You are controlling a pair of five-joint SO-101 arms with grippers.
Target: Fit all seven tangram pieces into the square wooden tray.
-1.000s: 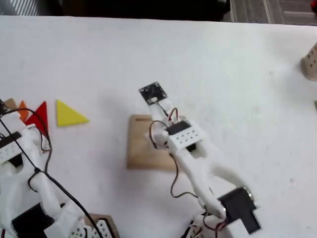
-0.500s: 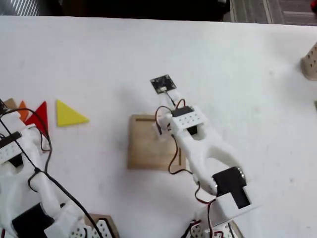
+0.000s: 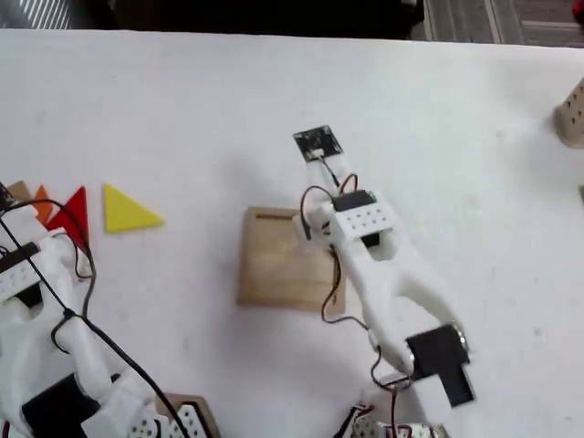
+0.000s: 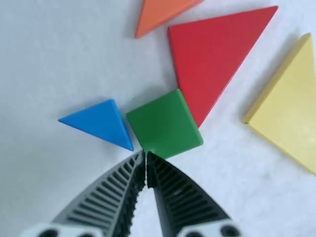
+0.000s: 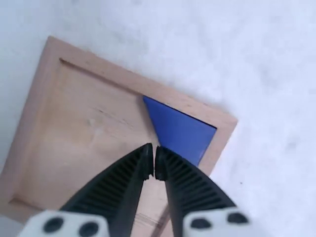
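White, faintly grainy table [image 3: 182, 109] is carrying everything; a tan perforated object [image 3: 572, 114] is sitting at its edge, well apart from both arms. R arm is lying across the square wooden tray [image 3: 274, 265], hiding one side of it. Tray is showing pale flat wood w/ a raised rim. A dark blue triangle [image 5: 180, 131] is sitting flat in one corner, just past the R gripper [image 5: 153, 160], whose ribbed black jaws are pressing together w/ nothing btwn. L gripper [image 4: 146, 159], likewise closed & empty, is pointing at a corner of the green square [image 4: 165, 123]. Light blue triangle [image 4: 98, 123] is lying beside that, red triangle [image 4: 212, 54] touching it beyond, orange piece [image 4: 158, 12] & yellow triangle [image 4: 289, 121] farther out, all flat, smooth, off the tray.
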